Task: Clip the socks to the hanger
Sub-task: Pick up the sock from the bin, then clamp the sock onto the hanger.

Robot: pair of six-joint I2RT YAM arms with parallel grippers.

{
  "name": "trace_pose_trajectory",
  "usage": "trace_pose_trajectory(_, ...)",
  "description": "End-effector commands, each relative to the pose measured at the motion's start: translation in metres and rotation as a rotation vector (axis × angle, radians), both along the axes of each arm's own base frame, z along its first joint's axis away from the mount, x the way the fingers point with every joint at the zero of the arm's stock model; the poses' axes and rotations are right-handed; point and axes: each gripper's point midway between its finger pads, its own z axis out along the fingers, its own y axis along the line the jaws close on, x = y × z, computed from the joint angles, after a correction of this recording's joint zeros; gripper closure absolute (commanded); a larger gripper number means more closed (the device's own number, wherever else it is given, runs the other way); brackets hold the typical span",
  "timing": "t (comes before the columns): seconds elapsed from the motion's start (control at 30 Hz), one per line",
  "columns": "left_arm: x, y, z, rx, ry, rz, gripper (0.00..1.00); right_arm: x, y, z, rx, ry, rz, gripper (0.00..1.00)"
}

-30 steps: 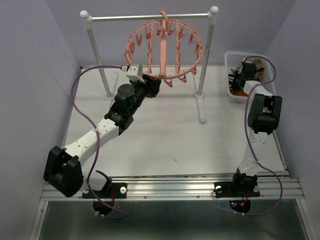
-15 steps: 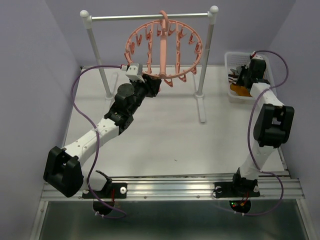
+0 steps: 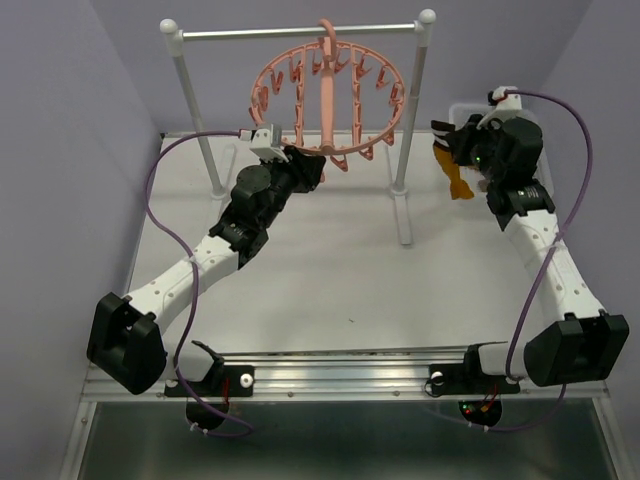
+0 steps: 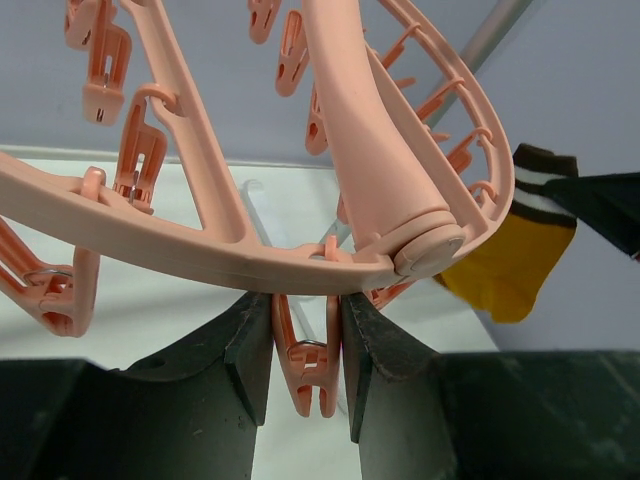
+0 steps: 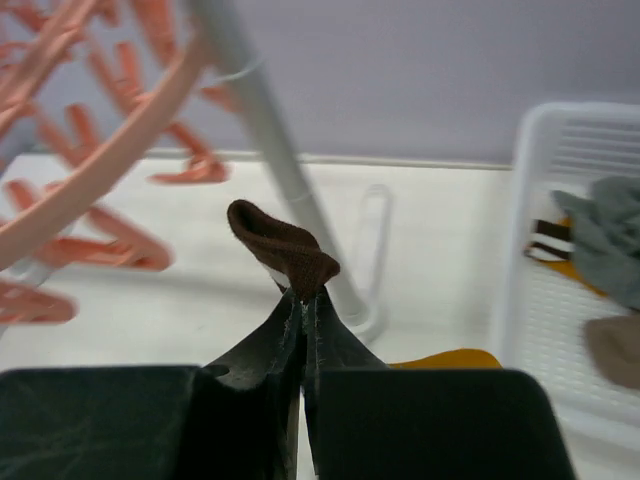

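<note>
Currently held: mustard sock (image 3: 456, 182), dangling at 2 o'clock on the table (image 3: 330, 270), near the hanger (image 3: 326, 100) at its 3 o'clock side.
Right gripper (image 5: 303, 300): pressed together on the sock's dark cuff (image 5: 285, 245).
Left gripper (image 3: 308, 170): pinching a clip (image 4: 303, 375) at the hanger's 6 o'clock.
Handling: light and limp, likely to swing; feed the cuff edge to the clip.

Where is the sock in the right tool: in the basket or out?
Out. The mustard sock hangs from the shut right tool by its brown cuff, clear of the white basket.
</note>
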Motion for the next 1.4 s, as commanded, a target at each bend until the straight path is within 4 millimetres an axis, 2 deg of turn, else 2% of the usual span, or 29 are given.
trace_pose_trajectory(0.0,0.0,0.001,0.05,-0.108,-0.075,0.022,1.0,-0.035,0.071,-0.004,0.007,0.027,0.233,0.99)
trace_pose_trajectory(0.03,-0.001,0.001,0.051,-0.111,-0.076,0.023,1.0,-0.044,0.084,-0.014,0.017,0.059,0.291,0.99)
trace_pose_trajectory(0.1,-0.002,0.002,0.051,-0.117,-0.073,0.024,1.0,-0.062,0.106,-0.017,0.067,0.075,0.369,0.99)
trace_pose_trajectory(0.13,-0.003,0.003,0.052,-0.116,-0.075,0.025,1.0,-0.072,0.119,-0.025,0.079,0.096,0.438,0.99)
trace_pose_trajectory(0.27,-0.004,0.004,0.049,-0.114,-0.061,0.036,1.0,-0.099,0.156,-0.027,0.104,0.108,0.55,0.99)
trace_pose_trajectory(0.3,-0.003,0.006,0.048,-0.121,-0.052,0.05,1.0,-0.105,0.171,-0.03,0.104,0.116,0.58,0.99)
trace_pose_trajectory(0.47,-0.002,0.008,0.046,-0.135,-0.014,0.077,1.0,-0.105,0.205,-0.04,0.115,0.124,0.6,0.99)
trace_pose_trajectory(0.57,-0.002,0.01,0.047,-0.139,-0.006,0.102,1.0,-0.113,0.228,-0.032,0.133,0.078,0.659,0.99)
trace_pose_trajectory(0.77,-0.004,0.009,0.045,-0.138,-0.001,0.108,1.0,-0.112,0.247,-0.034,0.129,0.078,0.688,0.99)
trace_pose_trajectory(1.03,-0.009,0.009,0.047,-0.139,-0.007,0.102,1.0,-0.099,0.248,-0.035,0.136,0.075,0.646,0.99)
trace_pose_trajectory(1.37,-0.011,0.011,0.045,-0.125,-0.013,0.105,1.0,-0.105,0.257,-0.02,0.168,0.04,0.692,0.99)
